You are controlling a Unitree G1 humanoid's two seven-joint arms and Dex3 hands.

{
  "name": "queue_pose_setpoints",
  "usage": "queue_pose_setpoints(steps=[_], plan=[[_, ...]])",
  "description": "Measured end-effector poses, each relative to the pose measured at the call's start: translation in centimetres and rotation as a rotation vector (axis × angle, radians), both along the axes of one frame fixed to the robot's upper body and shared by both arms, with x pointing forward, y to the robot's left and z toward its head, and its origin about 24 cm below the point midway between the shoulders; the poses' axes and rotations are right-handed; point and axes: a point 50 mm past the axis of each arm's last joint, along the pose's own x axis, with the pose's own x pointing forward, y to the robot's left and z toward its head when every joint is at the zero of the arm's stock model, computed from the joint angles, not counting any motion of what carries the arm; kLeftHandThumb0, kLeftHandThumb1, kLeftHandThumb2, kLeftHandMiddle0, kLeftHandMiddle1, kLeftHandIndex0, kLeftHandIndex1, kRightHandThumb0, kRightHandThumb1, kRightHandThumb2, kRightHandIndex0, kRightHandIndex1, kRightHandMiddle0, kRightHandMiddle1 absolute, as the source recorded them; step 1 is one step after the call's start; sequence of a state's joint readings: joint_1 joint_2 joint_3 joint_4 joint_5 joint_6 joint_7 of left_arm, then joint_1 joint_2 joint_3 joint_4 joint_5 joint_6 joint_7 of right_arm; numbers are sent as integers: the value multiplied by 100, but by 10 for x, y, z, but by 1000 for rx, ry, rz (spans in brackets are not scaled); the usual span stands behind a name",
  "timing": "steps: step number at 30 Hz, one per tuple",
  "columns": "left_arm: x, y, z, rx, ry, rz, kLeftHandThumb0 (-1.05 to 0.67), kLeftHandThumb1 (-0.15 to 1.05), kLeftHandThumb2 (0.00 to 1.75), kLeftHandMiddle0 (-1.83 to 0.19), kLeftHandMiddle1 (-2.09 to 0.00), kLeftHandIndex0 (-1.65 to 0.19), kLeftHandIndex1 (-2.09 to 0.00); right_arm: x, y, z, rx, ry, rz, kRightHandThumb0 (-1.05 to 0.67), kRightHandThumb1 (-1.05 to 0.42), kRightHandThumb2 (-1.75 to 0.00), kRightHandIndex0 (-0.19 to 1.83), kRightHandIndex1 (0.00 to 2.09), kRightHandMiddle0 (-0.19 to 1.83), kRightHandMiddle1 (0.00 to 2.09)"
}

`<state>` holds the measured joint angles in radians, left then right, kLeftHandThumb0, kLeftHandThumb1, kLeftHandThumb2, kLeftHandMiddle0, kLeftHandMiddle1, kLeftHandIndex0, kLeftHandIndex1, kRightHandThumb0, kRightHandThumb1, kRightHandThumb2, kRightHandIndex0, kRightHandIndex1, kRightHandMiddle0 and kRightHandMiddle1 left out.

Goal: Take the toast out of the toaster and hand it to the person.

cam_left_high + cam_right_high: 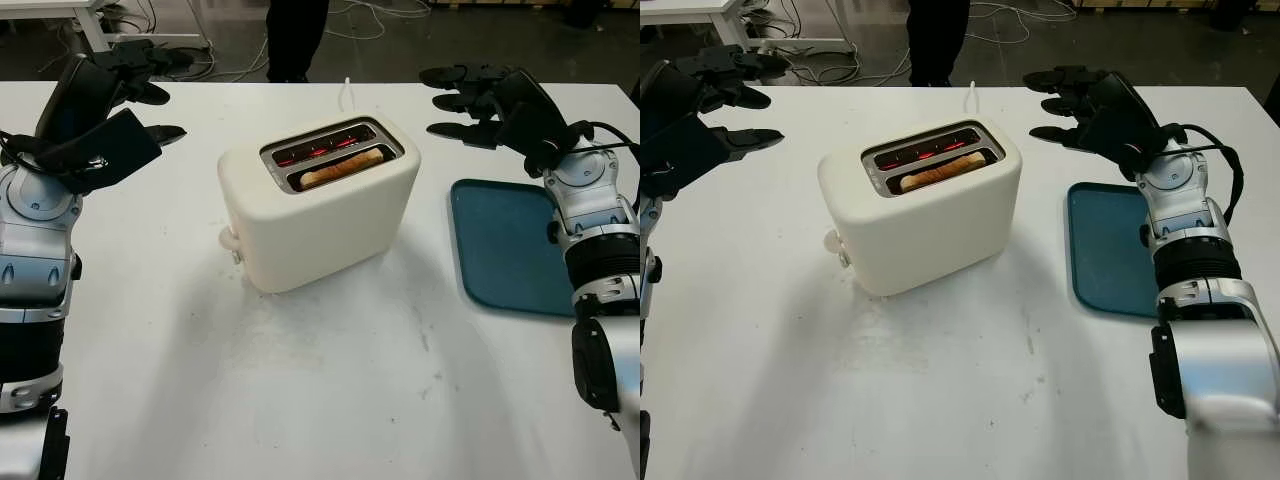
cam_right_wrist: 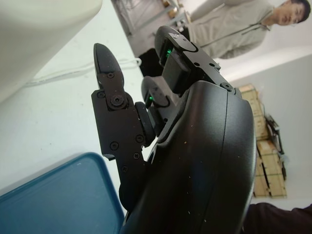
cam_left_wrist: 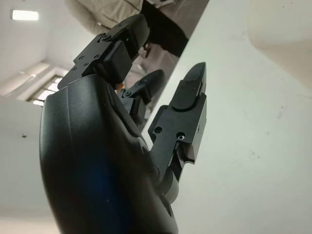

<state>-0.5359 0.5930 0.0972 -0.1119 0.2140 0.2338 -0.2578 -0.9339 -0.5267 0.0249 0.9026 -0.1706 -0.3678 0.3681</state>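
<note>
Cream-coloured two-slot plastic toaster (image 1: 318, 203) standing mid white table (image 1: 330, 390), angled, lever knob toward near left. Golden-brown slice of toast (image 1: 340, 168) sitting low in the nearer slot, top edge just below the rim; farther slot glowing red, elements apparently on. Flat teal plastic tray (image 1: 505, 247) to the right of toaster, apart from it, nothing on it.

Left hand (image 1: 135, 85) black, three-fingered, raised above far left of table, open, holding nothing, well clear of toaster. Right hand (image 1: 475, 105) likewise open and holding nothing, hovering over far right of table, beyond tray's far edge. Person in dark trousers (image 1: 296, 38) standing beyond far table edge, behind toaster; light-jacketed torso seen past the right hand in the right wrist view.

Task not yet begun: toast not yet touched, still in slot.

Risks, as judged:
- little toast exposed, so pinch likely shallow; slip back into slot or crumbling edge
- fingers entering slot close to hot wires
- toaster light-looking, could tip or skate if pull comes off-vertical
- white cord (image 1: 347, 93) behind toaster could snag
- handover over the toaster: a drop would land on it
</note>
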Motion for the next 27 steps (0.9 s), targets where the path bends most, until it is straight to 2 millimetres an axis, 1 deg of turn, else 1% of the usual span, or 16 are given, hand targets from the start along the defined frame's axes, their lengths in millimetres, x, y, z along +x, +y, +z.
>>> queue_pose_setpoints(steps=[4,9,12,14,18,21,24,25,27], plan=[[0,0,0,-1,2,2,9,86,1,-43,-74,-58,-25,0,0,0,0,0,0,-40,-92,-6,61,0,59,0],[0,0,0,-2,3,3,9,85,0,-44,-74,-59,-25,0,0,0,0,1,0,-37,-92,-5,62,1,60,0],[0,0,0,-2,3,3,8,85,0,-44,-74,-59,-24,0,0,0,-2,1,-1,-40,-92,-5,62,1,60,0],[0,0,0,-2,2,3,9,86,0,-44,-74,-59,-24,0,0,0,-2,0,-1,-39,-92,-5,62,0,60,0],[0,0,0,-3,4,4,8,86,0,-43,-74,-59,-23,0,0,0,1,1,-1,-37,-92,-4,62,0,60,0],[0,1,0,-6,10,9,7,85,0,-45,-74,-59,-23,0,-1,1,22,-2,2,-37,-89,-1,63,1,60,0],[0,1,0,-4,8,8,8,85,0,-46,-73,-60,-23,-1,-3,9,80,-19,25,-39,-81,0,66,2,62,2],[0,0,0,-3,7,6,9,85,0,-46,-73,-60,-23,-1,-3,15,99,-32,43,-39,-80,0,67,3,63,2],[0,0,0,-2,5,4,8,85,0,-46,-73,-60,-22,-2,1,33,146,-67,113,-42,-75,0,68,3,64,3]])
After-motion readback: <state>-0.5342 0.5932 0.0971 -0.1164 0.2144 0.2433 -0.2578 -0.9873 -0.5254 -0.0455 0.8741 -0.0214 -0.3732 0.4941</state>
